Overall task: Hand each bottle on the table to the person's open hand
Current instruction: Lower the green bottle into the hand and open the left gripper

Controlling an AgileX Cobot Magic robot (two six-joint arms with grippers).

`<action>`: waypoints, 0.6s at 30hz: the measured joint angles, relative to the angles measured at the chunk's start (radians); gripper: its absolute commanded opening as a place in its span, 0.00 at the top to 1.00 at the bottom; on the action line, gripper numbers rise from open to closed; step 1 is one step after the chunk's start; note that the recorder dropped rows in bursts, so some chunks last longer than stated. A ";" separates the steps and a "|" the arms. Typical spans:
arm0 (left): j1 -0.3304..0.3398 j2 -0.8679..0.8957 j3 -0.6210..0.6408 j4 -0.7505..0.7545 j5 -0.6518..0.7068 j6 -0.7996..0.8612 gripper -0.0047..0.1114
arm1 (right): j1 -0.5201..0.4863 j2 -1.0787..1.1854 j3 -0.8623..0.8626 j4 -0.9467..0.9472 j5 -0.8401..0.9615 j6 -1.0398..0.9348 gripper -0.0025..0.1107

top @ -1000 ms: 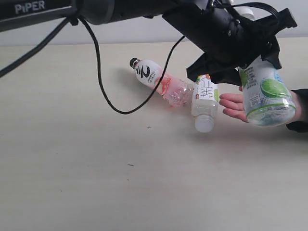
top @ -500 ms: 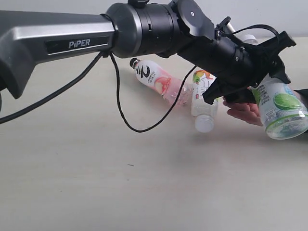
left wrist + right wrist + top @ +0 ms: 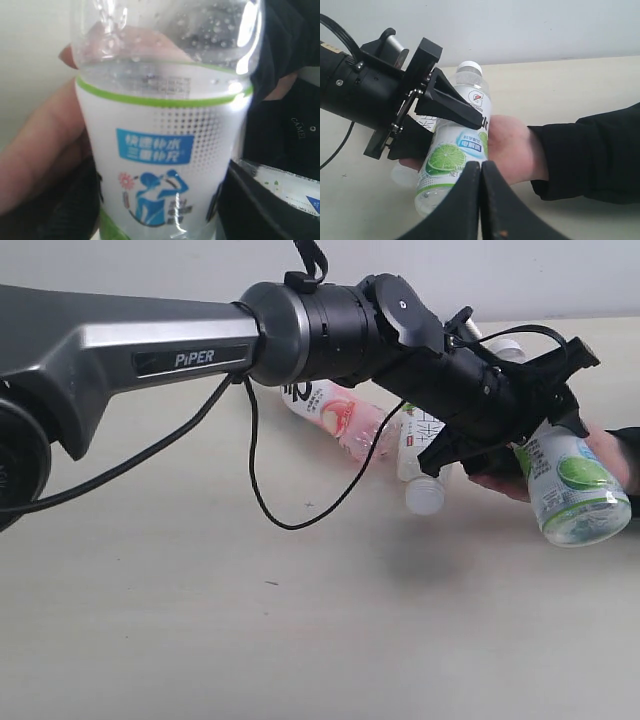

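Observation:
My left gripper (image 3: 530, 435) is shut on the lime-green bottle (image 3: 578, 490), its fingers on either side of the label (image 3: 160, 150). The bottle is tilted, white cap (image 3: 470, 67) up, and lies against the palm of the person's open hand (image 3: 512, 150). The gripper (image 3: 455, 135) clamps the bottle's middle. On the table (image 3: 200, 620) the pink-white bottle (image 3: 335, 420) and the orange-green bottle (image 3: 420, 445) lie side by side, partly hidden by the arm. My right gripper (image 3: 481, 172) is shut and empty, away from the hand.
The person's black sleeve (image 3: 590, 150) reaches in from the right edge. The left arm (image 3: 300, 335) and its black cable (image 3: 265, 495) stretch across the middle of the table above the lying bottles.
The left arm has swung lower and to the right, bringing the lime-green bottle down onto the open hand. The grip is unchanged, and the bottles on the table have not moved.

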 measured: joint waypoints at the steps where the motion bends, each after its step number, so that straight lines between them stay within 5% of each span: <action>1: 0.000 0.000 0.000 -0.003 -0.002 0.000 0.82 | 0.000 0.000 0.000 0.000 0.000 0.000 0.98; 6: 0.000 0.000 0.000 -0.012 -0.002 0.000 0.46 | 0.000 0.000 0.000 0.000 0.000 0.000 0.98; 18: 0.000 -0.024 0.000 -0.019 0.019 0.083 0.40 | 0.000 0.000 0.000 0.000 0.000 0.000 0.98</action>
